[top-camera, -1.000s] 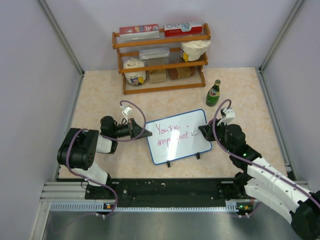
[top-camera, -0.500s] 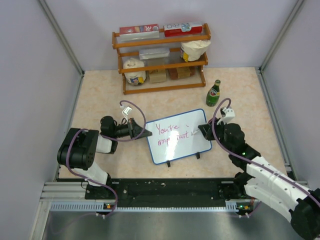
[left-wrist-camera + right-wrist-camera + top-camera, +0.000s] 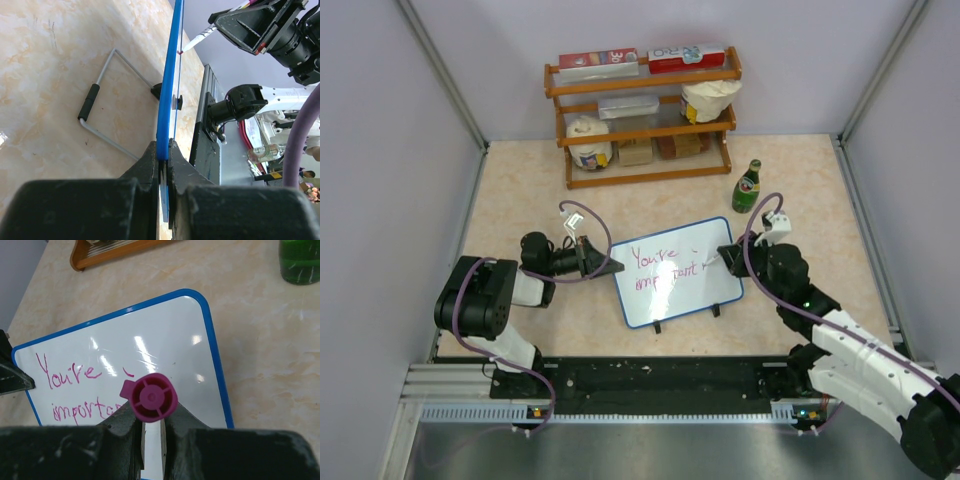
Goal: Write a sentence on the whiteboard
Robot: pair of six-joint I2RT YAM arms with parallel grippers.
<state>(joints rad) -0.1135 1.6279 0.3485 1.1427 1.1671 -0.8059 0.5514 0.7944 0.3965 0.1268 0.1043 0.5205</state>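
Note:
The whiteboard point(image 3: 675, 290), white with a blue frame, stands tilted on the table and carries pink handwriting, "You're" above a second line. My left gripper point(image 3: 612, 270) is shut on its left edge; the left wrist view shows the blue frame point(image 3: 170, 75) pinched between the fingers point(image 3: 150, 160). My right gripper point(image 3: 725, 257) is shut on a marker point(image 3: 152, 396) with a magenta end cap. The marker's tip point(image 3: 710, 263) points at the right end of the second line. The same board point(image 3: 165, 335) fills the right wrist view beyond the right gripper point(image 3: 151, 420).
A wooden shelf point(image 3: 642, 115) with boxes and white bags stands at the back. A green bottle point(image 3: 747, 187) stands just behind the board's right corner, also in the right wrist view point(image 3: 299, 260). A bent wire stand point(image 3: 107, 75) lies behind the board. Walls close both sides.
My right gripper and the marker have shifted slightly along the second line of writing. The left gripper and the board have stayed still.

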